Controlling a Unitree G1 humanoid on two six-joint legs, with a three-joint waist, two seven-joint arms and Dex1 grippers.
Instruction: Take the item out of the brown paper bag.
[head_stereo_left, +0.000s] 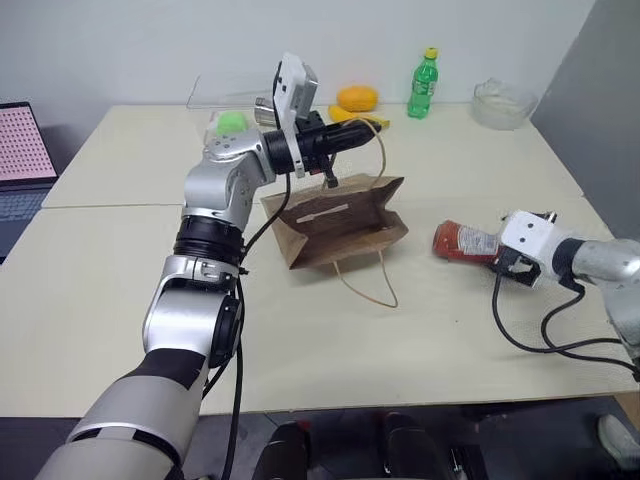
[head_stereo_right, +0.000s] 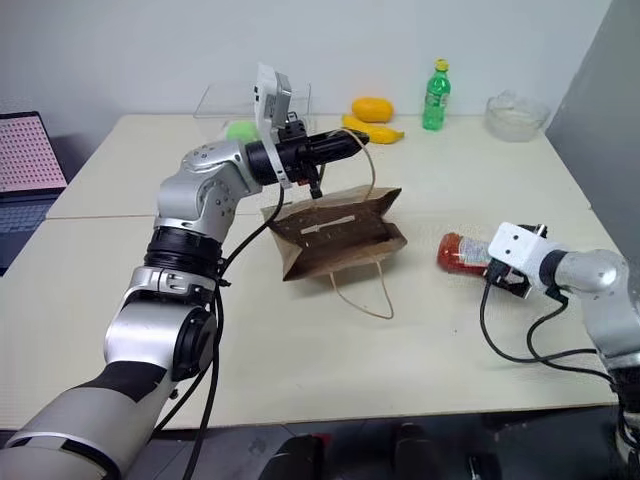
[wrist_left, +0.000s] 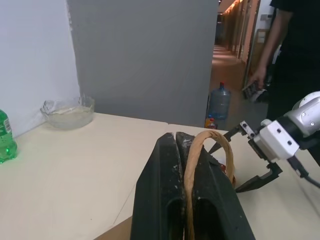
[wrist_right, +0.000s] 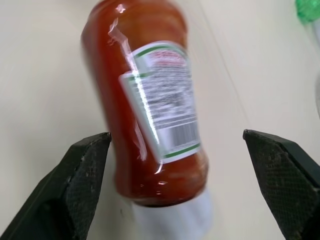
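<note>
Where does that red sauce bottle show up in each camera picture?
Left eye: the red bottle lies on the table, right of the paper bag.
Right eye: same spot, beside the right gripper.
Left wrist: a red sliver behind the bag handle.
Right wrist: centre, between the open fingers.
Shared landmark: the right gripper.

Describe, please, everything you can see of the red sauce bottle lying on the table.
The red sauce bottle looks like glossy clear plastic filled with red sauce, with a white cap at one end and a white printed label edged in green. It lies on its side on the pale table, outside and to the right of the brown paper bag. The right gripper has its jaws open on either side of the cap end, touching nothing.
</note>
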